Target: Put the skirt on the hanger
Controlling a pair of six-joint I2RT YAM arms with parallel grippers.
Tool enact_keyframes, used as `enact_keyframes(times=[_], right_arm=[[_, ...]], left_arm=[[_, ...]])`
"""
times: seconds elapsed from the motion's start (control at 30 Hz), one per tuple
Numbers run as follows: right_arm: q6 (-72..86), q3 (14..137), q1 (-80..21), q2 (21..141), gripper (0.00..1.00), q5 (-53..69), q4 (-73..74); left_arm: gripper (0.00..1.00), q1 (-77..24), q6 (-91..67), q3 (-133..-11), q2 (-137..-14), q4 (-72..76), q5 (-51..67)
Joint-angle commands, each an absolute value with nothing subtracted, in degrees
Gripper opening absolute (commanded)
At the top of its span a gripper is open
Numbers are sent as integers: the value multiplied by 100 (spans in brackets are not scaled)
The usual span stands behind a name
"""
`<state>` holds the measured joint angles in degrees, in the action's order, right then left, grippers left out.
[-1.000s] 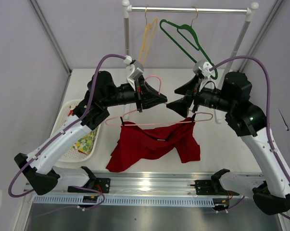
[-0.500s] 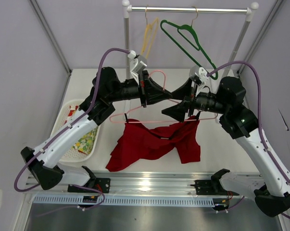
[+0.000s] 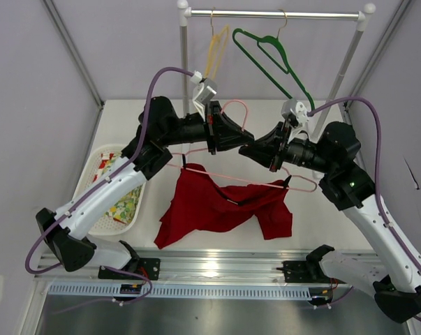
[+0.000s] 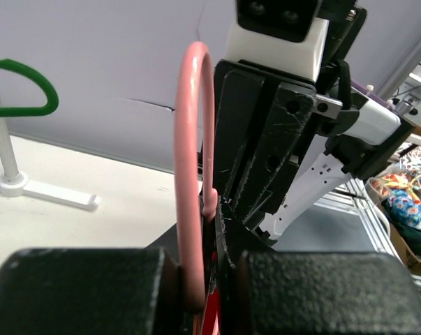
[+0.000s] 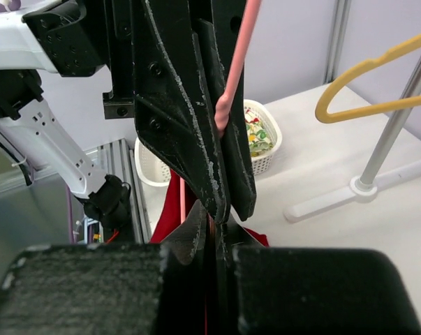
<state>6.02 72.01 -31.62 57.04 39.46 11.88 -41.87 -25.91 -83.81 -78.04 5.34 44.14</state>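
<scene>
The pale pink hanger (image 3: 255, 183) hangs tilted above the table, its bar sloping down to the right. My left gripper (image 3: 239, 137) is shut on its hook (image 4: 189, 139), seen close up in the left wrist view at my left gripper (image 4: 203, 279). My right gripper (image 3: 246, 151) meets it tip to tip and is shut on the thin hanger neck just below. In the right wrist view my right gripper (image 5: 213, 279) sits under the pink wire (image 5: 238, 56). The red skirt (image 3: 217, 206) drapes from the bar, bunched, with its lower edge on the table.
A white basket (image 3: 95, 162) with floral cloth stands at the left. Behind the arms, a rack rail (image 3: 280, 12) carries a yellow hanger (image 3: 216, 56) and a green hanger (image 3: 273, 56). The rack's right post (image 3: 339, 77) slants down to the table.
My right gripper has closed and shifted left to the hanger's neck. The left arm has lifted the hook, and the bar now slopes with the skirt's left side raised.
</scene>
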Motion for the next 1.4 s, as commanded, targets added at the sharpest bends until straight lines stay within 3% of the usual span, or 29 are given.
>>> enact_keyframes(times=[0.0,0.2,0.43,0.53,1.0,1.17,1.37], right_arm=[[773,7216,-3182,5476,0,3832,967],[844,7216,-3182,5151,0,3630,1063],[835,7444,-3190,4904,0,3183,1581],[782,7532,-3182,4817,0,3015,1801],[685,8981,-3182,4640,0,749,4314],[764,9965,-3182,5122,0,-780,5500],[782,10844,-3182,5589,0,-1643,6389]], left_arm=[[0,-4157,-2681,-8710,-7734,1204,4254],[4,-4157,-2751,-8657,-7761,1389,4175],[41,-4148,-2725,-8622,-7734,1529,3727],[48,-4148,-2681,-8622,-7717,1573,3613],[60,-4087,-2329,-8464,-7418,1231,1601],[60,-4017,-2426,-8666,-7690,1169,1538],[59,-3982,-2408,-8736,-7778,1081,1608]])
